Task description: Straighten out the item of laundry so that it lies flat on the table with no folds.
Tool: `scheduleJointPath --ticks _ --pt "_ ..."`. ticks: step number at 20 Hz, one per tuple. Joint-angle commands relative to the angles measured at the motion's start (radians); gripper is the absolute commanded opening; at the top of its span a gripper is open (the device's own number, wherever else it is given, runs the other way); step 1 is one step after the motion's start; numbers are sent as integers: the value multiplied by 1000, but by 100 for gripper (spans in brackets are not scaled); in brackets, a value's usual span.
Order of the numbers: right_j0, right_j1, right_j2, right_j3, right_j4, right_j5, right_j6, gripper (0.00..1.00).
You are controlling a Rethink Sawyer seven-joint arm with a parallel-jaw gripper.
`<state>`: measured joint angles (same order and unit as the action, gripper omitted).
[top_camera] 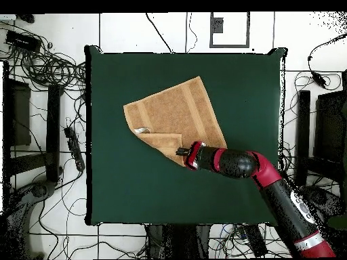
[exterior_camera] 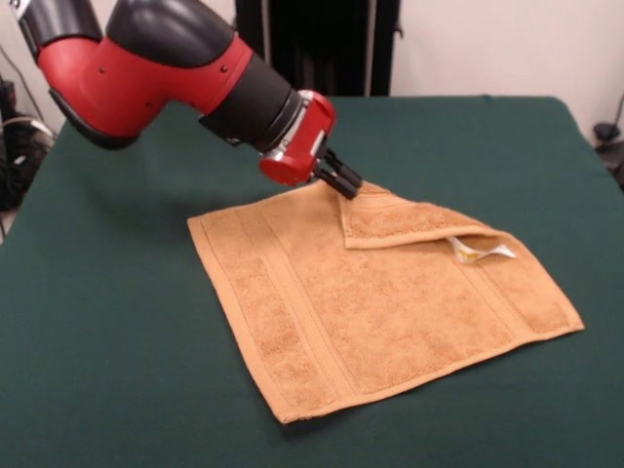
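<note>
Tool pinching folded-over corner of towel, rest flat on table

The table has lots of bare green cloth on every side of the towel. Nothing else sits on it, so a gripper can come in low from the front edge or from either side. The only thing in the way is the robot arm itself. It leans down over the back of the table, and its gripper touches the towel's back corner. That corner is folded over, making a small raised flap. Seen from above, cables lie on the floor around the table, well off the cloth.
</note>
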<state>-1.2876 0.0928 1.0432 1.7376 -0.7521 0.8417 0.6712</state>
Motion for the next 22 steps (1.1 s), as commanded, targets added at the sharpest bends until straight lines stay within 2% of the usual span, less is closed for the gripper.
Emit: scheduleJointPath --ticks 1,11,22 --pt "59 36 -88 -180 -48 131 -407 0" --pt "62 38 -96 -212 -88 138 -425 0" --pt "70 11 -100 -190 -72 125 -407 0"
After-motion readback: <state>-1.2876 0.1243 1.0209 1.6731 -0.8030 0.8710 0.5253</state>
